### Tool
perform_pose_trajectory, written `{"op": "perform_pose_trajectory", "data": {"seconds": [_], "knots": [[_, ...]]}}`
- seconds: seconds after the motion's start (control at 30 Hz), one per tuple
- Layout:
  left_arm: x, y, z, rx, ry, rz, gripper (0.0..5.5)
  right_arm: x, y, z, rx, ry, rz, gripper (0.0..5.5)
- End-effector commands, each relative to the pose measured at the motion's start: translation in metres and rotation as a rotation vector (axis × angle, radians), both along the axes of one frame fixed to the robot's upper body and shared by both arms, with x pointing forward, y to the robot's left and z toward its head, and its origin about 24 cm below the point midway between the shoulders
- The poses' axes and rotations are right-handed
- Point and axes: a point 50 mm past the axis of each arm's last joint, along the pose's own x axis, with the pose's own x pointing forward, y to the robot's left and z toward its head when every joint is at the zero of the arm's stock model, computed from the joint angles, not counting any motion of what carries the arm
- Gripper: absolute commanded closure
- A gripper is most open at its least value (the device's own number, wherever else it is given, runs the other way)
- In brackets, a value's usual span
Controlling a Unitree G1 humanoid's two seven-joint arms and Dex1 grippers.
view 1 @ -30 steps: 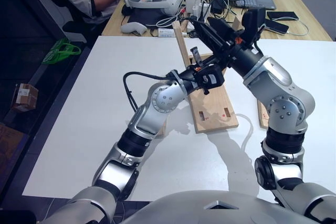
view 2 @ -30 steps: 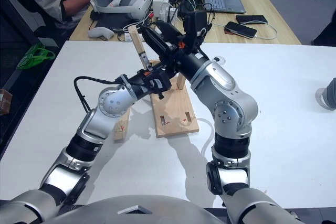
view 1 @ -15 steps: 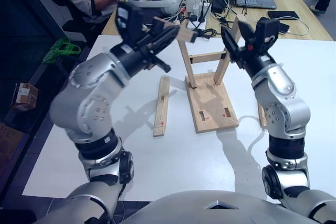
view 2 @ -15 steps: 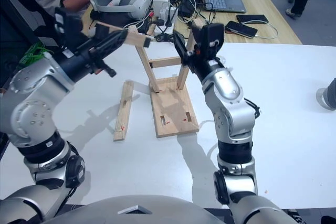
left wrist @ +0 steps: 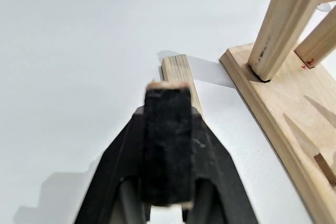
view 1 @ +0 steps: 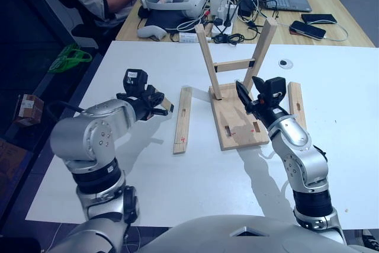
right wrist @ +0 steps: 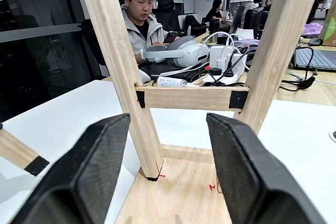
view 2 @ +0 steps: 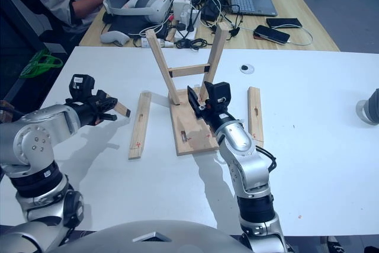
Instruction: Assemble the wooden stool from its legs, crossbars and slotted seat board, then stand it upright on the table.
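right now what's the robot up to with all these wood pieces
The robot is partway through assembling a wooden stool. The seat board lies flat on the table with two legs standing in its far slots, joined by a crossbar; the near slots are empty. The left tool is shut on a short crossbar, over the table on the robot's left. The right tool is open, low over the board before the standing legs. A loose leg lies flat on each side of the board.

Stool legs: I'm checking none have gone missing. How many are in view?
4. One upright leg and another stand in the seat board; one flat leg lies left of it, one right. None seems hidden.
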Motion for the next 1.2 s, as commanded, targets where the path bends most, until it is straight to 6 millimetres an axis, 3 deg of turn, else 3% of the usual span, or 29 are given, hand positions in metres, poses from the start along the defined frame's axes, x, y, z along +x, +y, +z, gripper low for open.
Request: {"op": "perform_pose_trajectory", "data": {"seconds": [0.03, 0.4, 0.67, 1.2], "knots": [[0.006, -0.005, -0.002, -0.13, 0.007, 0.097, 5.09, -0.003, -0.001, -0.007, -0.015, 0.027, -0.006, 2.8], [-0.005, -0.012, -0.019, -0.242, 0.066, 0.084, 5.09, -0.005, -0.004, -0.01, -0.03, 0.044, 0.0, 2.8], [-0.015, -0.004, -0.029, -0.18, 0.132, 0.076, 5.09, -0.004, -0.002, -0.011, -0.034, 0.04, 0.011, 2.8], [0.007, 0.009, -0.009, -0.164, 0.096, 0.152, 5.09, -0.003, -0.002, -0.01, -0.038, 0.038, 0.017, 2.8]]}}
